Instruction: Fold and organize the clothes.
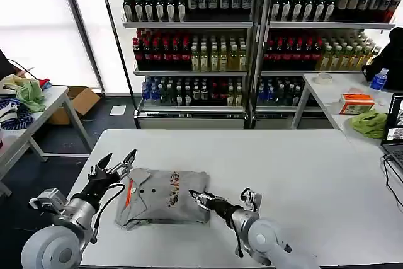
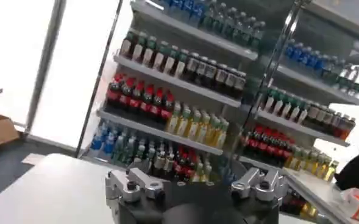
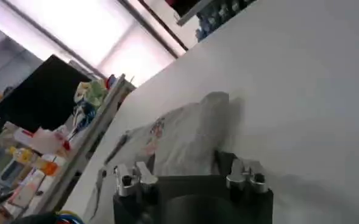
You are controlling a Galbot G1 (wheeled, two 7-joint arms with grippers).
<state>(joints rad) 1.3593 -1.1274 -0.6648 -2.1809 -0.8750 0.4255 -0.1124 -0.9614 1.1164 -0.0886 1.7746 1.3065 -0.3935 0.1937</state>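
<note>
One light grey shirt [image 1: 165, 198] lies folded into a rectangle on the white table [image 1: 296, 174], left of centre near the front edge. Its orange collar lining [image 1: 128, 193] and small buttons face the left side, and the multicoloured print [image 1: 174, 188] is on top. My left gripper [image 1: 118, 160] hovers open just above the shirt's collar end, touching nothing. At the shirt's right edge is my right gripper [image 1: 196, 196], low over the table. In the right wrist view the shirt [image 3: 188, 131] lies directly ahead of that gripper [image 3: 185, 159], whose fingers stand apart, open, with the cloth's edge between them.
Drink shelves [image 1: 189, 55] fill the back. A side table [image 1: 38, 108] at the left carries lime-green and striped cloths. Another table at the right holds a green cloth [image 1: 369, 123], an orange box [image 1: 356, 103] and a laptop [image 1: 395, 131]. The white table's right half is bare.
</note>
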